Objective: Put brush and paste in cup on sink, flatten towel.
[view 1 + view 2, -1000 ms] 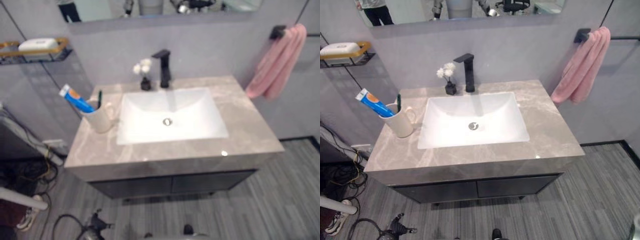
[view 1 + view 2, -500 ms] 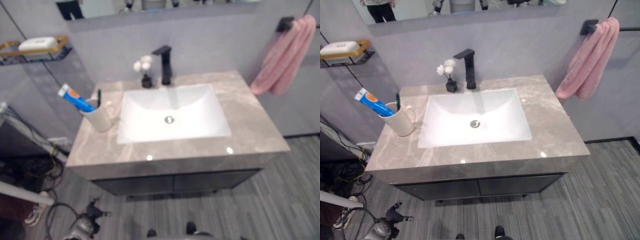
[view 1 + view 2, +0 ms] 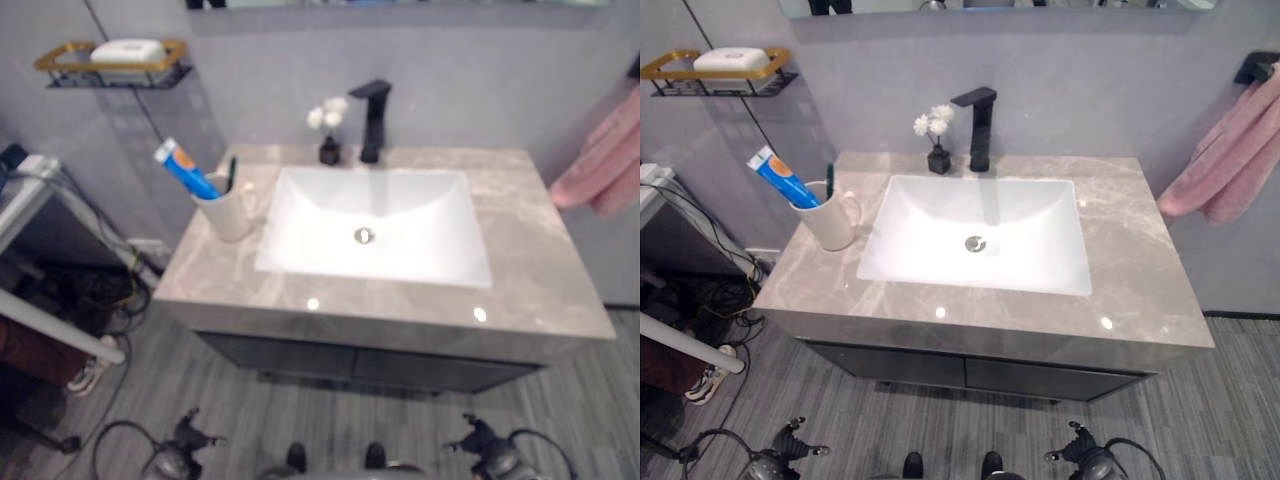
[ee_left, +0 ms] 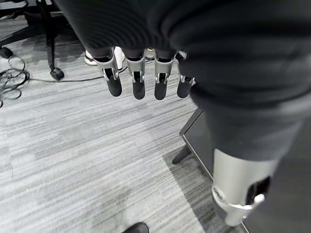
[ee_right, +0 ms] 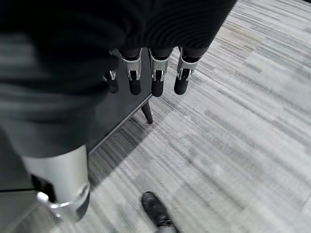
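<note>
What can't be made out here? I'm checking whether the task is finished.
- Towel: cut off by the right edge in both eye views, so whether it hangs flat cannot be judged.
- Brush: only its dark tip shows above the cup; the paste and the cup's wall hide the rest.
- Left hand and right hand: the palms are hidden by the dark covers.

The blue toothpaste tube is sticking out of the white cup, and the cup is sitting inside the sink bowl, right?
Not quite. The blue toothpaste tube does stick out of the white cup, but the right eye view shows the cup on the grey marble counter, left of the white sink bowl, not inside it.
</note>
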### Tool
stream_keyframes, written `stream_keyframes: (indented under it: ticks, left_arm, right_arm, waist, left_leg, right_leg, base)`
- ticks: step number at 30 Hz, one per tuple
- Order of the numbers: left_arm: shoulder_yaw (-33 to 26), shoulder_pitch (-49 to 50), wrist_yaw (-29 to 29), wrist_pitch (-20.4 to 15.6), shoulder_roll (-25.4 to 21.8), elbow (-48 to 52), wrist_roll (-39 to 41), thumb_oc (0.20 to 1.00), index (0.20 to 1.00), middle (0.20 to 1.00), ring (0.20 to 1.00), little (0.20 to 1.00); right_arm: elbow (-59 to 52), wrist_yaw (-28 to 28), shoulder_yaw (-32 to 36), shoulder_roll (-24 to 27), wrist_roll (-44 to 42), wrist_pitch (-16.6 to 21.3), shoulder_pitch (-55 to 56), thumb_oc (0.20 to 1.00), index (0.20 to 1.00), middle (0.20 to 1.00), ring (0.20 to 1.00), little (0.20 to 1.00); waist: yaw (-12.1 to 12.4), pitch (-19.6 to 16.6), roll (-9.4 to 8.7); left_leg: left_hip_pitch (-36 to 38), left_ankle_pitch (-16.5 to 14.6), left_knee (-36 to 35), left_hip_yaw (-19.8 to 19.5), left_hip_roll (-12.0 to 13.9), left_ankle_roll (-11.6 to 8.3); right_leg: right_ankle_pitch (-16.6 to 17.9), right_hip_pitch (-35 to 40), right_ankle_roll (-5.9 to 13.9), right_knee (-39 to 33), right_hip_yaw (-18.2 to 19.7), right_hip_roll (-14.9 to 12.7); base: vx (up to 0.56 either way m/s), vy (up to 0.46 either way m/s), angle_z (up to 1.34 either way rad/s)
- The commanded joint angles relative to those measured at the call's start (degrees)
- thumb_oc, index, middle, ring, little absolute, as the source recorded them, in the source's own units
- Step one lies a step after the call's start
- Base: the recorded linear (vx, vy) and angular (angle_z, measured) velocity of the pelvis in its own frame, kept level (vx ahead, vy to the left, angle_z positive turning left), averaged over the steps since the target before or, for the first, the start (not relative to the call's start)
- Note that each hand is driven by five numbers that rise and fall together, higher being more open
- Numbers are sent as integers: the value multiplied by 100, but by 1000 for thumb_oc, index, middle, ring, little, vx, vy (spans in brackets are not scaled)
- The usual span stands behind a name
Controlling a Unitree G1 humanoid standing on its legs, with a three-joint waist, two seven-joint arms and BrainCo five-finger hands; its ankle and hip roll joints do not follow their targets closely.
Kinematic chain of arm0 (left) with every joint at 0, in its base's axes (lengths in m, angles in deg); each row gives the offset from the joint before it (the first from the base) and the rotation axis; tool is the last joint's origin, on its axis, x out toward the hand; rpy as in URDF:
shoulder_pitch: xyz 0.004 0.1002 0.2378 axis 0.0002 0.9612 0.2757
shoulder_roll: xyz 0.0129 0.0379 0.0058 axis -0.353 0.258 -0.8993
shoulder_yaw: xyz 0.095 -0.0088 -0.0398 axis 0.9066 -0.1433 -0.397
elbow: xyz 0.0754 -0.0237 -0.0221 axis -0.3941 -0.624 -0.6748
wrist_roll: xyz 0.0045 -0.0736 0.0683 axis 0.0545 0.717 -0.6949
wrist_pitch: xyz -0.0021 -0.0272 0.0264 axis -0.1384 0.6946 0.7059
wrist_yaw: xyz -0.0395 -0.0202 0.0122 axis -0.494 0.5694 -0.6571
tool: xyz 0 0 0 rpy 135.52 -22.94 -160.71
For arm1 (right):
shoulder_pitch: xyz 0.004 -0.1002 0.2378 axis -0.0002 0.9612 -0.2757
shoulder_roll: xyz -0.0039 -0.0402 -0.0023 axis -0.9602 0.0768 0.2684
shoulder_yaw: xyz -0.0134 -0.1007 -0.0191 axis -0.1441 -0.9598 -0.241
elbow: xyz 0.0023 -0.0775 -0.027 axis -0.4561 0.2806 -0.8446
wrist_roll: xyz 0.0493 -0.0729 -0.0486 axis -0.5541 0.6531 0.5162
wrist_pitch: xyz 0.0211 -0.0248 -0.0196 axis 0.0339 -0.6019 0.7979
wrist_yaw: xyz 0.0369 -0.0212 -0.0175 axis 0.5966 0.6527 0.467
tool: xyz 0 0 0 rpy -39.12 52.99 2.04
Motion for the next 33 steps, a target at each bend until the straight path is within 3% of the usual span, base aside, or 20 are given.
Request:
stream_keyframes:
  ticks: [1,2,6,22,23,24,25,26,27,28,32,33]
  left_arm:
    - [39,-293,168,-136,-319,119,-221,1000,1000,1000,1000,1000]
    - [199,-444,96,-198,-317,421,-282,1000,1000,1000,1000,1000]
    - [294,-563,103,-301,-187,576,-146,1000,1000,1000,1000,1000]
    - [1075,-743,-868,-384,620,399,768,1000,1000,1000,1000,1000]
    - [158,35,-1984,-458,-71,430,1998,1000,1000,1000,1000,1000]
    - [219,422,-1878,-525,-1125,2349,1497,1000,1000,1000,1000,1000]
    - [-538,1520,-2432,-454,-1962,4886,3432,1000,1000,1000,1000,1000]
    - [-575,1563,-2436,-432,-1974,4924,3436,1000,1000,1000,1000,1000]
    - [-1158,2634,-3219,-377,-2934,5323,4181,1000,1000,1000,1000,1000]
    - [-1420,2913,-3626,-369,-3386,5795,4544,1000,1000,1000,1000,1000]
    - [-1685,3350,-3980,-281,-3769,6216,4975,1000,1000,1000,1000,1000]
    - [-1889,3500,-4159,-257,-4079,6588,5253,1000,1000,1000,1000,1000]
  right_arm:
    - [152,-154,-104,113,-2,74,-234,1000,1000,1000,1000,1000]
    - [191,-227,22,182,-36,56,-257,1000,1000,1000,1000,1000]
    - [304,-284,7,148,-8,48,-341,1000,1000,1000,1000,1000]
    - [724,45,-248,-264,76,-149,-382,1000,1000,1000,1000,1000]
    - [646,185,-60,-77,-39,-120,-334,1000,1000,1000,1000,1000]
    - [502,277,122,65,22,-105,-118,1000,1000,1000,1000,1000]
    - [360,378,273,164,-22,-69,-63,1000,1000,1000,1000,1000]
    - [360,377,255,153,-23,-69,-64,1000,1000,1000,1000,1000]
    - [494,662,500,345,-69,-4,-70,1000,1000,1000,1000,1000]
    - [514,695,492,302,-23,-27,-5,1000,1000,1000,1000,1000]
    - [512,818,428,155,102,65,125,1000,1000,1000,1000,1000]
    - [532,872,376,114,172,119,197,1000,1000,1000,1000,1000]
  waist:
    - [-28,146,-483]
    - [-98,209,-499]
    - [-103,146,-478]
    - [-202,-179,-471]
    - [-89,-181,-426]
    - [-32,-198,-359]
    - [99,-173,-241]
    - [78,-184,-254]
    - [235,-184,-132]
    - [237,-212,-118]
    - [313,-268,-117]
    - [364,-303,-131]
  left_leg:
    - [-108,128,-117,542,90,16]
    - [-329,-112,273,1018,-48,148]
    - [-380,-448,381,694,-315,312]
    - [172,-894,104,845,-502,689]
    - [216,-892,86,837,-524,710]
    - [236,-905,66,784,-557,732]
    - [272,-894,25,740,-599,785]
    - [270,-884,15,735,-602,786]
    - [298,-863,-26,672,-636,804]
    - [340,-859,-69,661,-649,806]
    - [435,-854,-142,677,-676,829]
    - [465,-852,-154,669,-685,833]
  right_leg:
    - [-870,-64,-278,560,7,46]
    - [-780,-61,-215,419,-189,-55]
    - [-624,-88,-105,218,14,-45]
    - [-555,56,115,266,473,-211]
    - [-542,90,150,246,486,-229]
    - [-505,124,203,230,445,-258]
    - [-470,150,258,243,408,-300]
    - [-462,152,257,228,402,-302]
    - [-452,190,317,216,341,-344]
    - [-445,213,343,211,332,-361]
    - [-431,250,400,197,362,-378]
    - [-433,267,417,194,363,-392]
  base:
    - [-126,-113,60]
    - [-104,-64,47]
    - [1,51,46]
    - [53,149,-21]
    - [43,183,-11]
    - [13,241,-23]
    - [4,176,-15]
    - [-8,217,-2]
    - [15,146,18]
    - [28,175,19]
    - [29,72,16]
    - [25,54,2]
